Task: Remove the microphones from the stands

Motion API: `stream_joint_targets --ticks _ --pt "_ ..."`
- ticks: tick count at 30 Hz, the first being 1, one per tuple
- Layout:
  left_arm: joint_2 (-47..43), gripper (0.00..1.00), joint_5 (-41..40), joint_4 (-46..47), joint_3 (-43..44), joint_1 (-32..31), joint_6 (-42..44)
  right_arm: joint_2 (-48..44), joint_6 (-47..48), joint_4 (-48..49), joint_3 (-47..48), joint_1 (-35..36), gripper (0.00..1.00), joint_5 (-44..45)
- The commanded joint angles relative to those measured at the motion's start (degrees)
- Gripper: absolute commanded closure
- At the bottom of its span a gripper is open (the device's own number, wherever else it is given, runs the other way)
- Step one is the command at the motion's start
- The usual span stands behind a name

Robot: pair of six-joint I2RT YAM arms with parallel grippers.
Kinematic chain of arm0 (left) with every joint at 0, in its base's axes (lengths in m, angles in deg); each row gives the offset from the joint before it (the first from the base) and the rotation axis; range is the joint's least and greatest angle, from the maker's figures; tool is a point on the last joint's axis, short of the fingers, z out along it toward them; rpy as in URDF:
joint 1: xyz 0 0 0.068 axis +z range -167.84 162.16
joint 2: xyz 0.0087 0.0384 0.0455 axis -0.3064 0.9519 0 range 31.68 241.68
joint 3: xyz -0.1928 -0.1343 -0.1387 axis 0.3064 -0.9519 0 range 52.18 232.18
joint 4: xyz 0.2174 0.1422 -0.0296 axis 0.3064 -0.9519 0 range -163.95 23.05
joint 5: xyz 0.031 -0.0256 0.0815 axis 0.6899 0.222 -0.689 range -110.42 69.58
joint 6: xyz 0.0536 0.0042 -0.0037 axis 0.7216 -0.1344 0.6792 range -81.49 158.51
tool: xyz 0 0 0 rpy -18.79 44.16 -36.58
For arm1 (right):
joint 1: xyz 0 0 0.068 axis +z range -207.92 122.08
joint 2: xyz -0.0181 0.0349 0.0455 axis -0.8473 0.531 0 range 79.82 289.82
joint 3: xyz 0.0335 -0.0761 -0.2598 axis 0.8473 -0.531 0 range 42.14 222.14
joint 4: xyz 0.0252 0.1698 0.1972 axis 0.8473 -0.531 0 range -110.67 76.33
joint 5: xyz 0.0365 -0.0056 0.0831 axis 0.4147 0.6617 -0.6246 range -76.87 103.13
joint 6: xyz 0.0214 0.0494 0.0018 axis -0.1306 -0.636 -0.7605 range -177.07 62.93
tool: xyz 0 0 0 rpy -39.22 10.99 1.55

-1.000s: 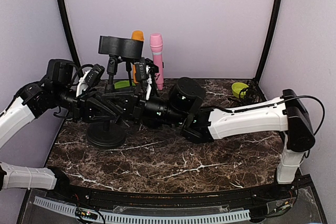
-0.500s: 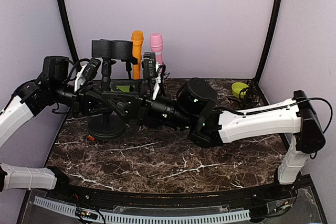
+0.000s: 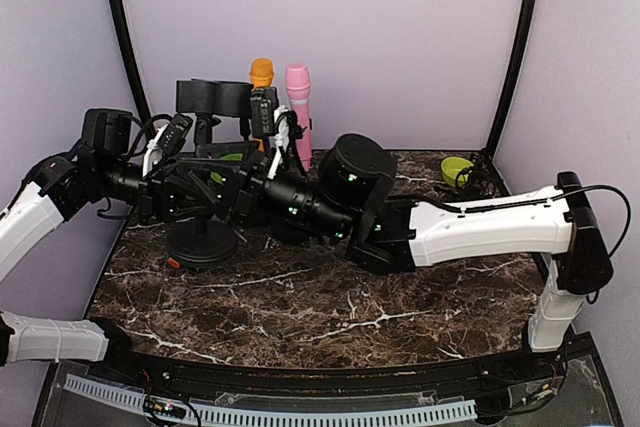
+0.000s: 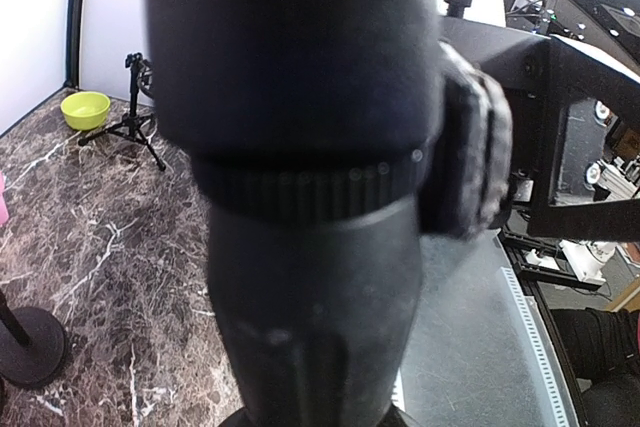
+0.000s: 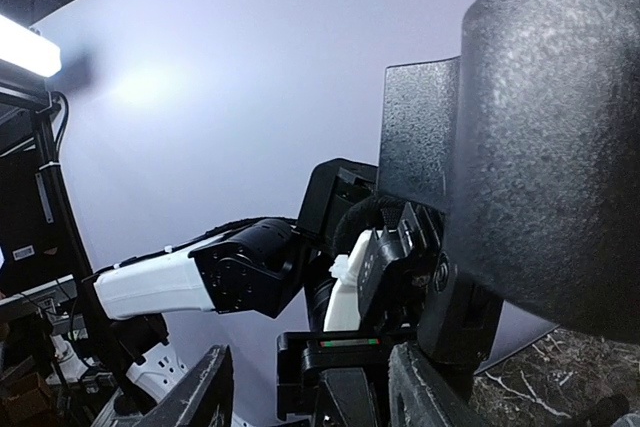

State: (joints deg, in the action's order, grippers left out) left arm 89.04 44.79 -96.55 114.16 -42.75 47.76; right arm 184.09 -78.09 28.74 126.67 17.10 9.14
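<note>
three mics in all: one black mic [image 3: 215,95], one orange mic [image 3: 262,72], one pink mic [image 3: 298,87]. the black mic sits in the clip at the top of one round-based stand [image 3: 203,245], at the back left of the table [image 3: 330,317]. its long axis lies level and runs left to right in the top view. in the right wrist view a rounded, grainy end of it looms close at the right edge. from above i cannot tell which end is the head. the orange and pink mics stand upright just behind it, near the back wall, the pink one to the right of the orange.

two grippers. the left gripper [image 3: 210,197] is clenched on the stand's pole, below the clip. its wrist view is filled by the pole and a ribbed collar, with one pad [image 4: 470,157] pressed against the side. the right gripper [image 3: 262,117] points up at the right end of the black mic. in its wrist view the two fingers [image 5: 205,392] stand apart with the left gripper's black body showing between them, and the mic lies outside the right finger, so it grips nothing.

one green bowl [image 3: 455,169] sits at the back right, with one small tripod [image 4: 135,112] just beside it.
</note>
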Motion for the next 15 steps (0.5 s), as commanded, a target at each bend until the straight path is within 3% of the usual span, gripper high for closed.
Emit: stream_joint_targets --ticks 1,9,15 --pt "-2.07 1.00 3.50 0.86 2.68 -0.37 3.83 -1.33 1.28 -4.71 -2.61 -0.34 0.46 7.99" --pt "-2.08 1.00 2.67 -0.34 3.67 -0.33 5.57 -6.31 0.57 -2.60 -10.51 0.77 0.46 11.99" --pt "-2.01 1.00 2.59 -0.34 3.70 -0.33 5.42 -2.99 1.59 -5.06 -4.79 0.74 0.46 9.17"
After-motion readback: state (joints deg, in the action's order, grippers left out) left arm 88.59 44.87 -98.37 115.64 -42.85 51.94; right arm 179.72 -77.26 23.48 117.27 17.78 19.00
